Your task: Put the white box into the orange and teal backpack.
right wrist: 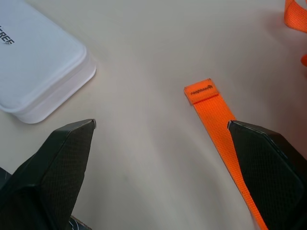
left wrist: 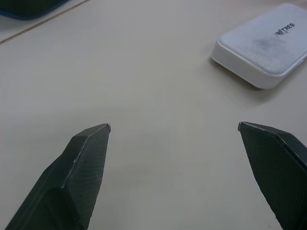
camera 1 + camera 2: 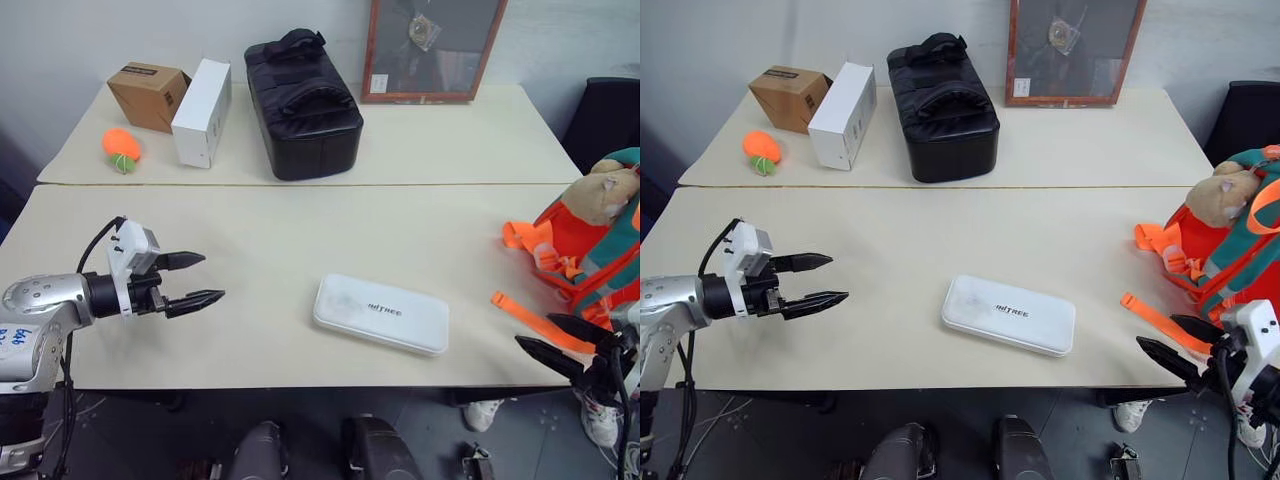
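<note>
While the white box (image 3: 381, 314) lies flat on the table (image 3: 270, 240), well left of the orange and teal backpack (image 3: 590, 250), both the left gripper (image 3: 203, 279) and right gripper (image 3: 1172, 344) gape wide and empty, so everything remains undone.

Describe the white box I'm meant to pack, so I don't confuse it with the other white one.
On the near table, between the two grippers, the white box lies flat near the front edge. It is low, round-cornered, with small dark lettering, unlike the taller sharp-edged white carton on the far table.
</note>
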Motion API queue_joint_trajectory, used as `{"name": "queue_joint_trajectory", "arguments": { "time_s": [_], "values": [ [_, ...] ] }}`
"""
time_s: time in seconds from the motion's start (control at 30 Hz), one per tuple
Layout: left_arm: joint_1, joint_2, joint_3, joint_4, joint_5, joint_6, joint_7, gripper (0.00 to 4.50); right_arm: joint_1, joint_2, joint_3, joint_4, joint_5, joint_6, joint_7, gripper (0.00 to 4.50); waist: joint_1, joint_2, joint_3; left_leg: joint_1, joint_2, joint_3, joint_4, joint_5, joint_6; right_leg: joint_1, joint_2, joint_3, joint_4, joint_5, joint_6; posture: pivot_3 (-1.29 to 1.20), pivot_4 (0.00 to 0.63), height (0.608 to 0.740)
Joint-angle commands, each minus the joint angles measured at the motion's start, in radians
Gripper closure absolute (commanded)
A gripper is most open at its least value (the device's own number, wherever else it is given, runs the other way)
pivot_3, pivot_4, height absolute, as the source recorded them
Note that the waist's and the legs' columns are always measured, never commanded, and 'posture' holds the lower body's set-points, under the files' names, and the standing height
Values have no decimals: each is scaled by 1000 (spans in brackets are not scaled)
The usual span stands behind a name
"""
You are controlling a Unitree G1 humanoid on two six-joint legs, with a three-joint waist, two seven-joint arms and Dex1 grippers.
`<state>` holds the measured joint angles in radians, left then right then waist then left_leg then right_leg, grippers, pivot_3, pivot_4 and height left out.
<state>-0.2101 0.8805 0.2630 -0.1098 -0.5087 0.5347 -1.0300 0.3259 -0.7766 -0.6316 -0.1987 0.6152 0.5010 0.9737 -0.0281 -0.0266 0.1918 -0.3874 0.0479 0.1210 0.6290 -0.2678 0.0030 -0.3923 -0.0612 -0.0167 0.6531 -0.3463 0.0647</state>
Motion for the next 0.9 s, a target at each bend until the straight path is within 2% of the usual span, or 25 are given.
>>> {"name": "queue_joint_trajectory", "arguments": {
  "time_s": [0.03, 0.77, 0.8, 0.9],
  "values": [
    [-12, 7, 8, -24, -14, -6, -7, 13, -1, 6, -2, -37, 11, -4, -12, 0, 0, 0, 0, 0, 0, 0, 0, 0, 0, 0, 0, 0, 0, 0, 0, 0, 150, 740],
    [-57, 0, -18, -27, -16, 27, -10, 13, 4, 3, 25, -87, 14, 7, -61, 0, 0, 0, 0, 0, 0, 0, 1, 0, 0, 0, 0, 0, 1, 0, 0, 0, 150, 740],
    [-66, -8, -29, -23, -16, 27, -11, 3, -2, -3, 33, -87, 11, 5, -56, 179, 0, 0, 0, 0, 0, 0, 1, 0, 0, 0, 0, 0, 1, 0, 0, 0, 150, 740],
    [-92, -35, -110, -28, 7, 10, -31, 625, -28, -32, 71, -87, -3, -2, -27, 965, 0, 0, 0, 0, 0, 0, 1, 0, 0, 0, 1, 0, 1, 0, 0, 0, 150, 740]
  ]
}}
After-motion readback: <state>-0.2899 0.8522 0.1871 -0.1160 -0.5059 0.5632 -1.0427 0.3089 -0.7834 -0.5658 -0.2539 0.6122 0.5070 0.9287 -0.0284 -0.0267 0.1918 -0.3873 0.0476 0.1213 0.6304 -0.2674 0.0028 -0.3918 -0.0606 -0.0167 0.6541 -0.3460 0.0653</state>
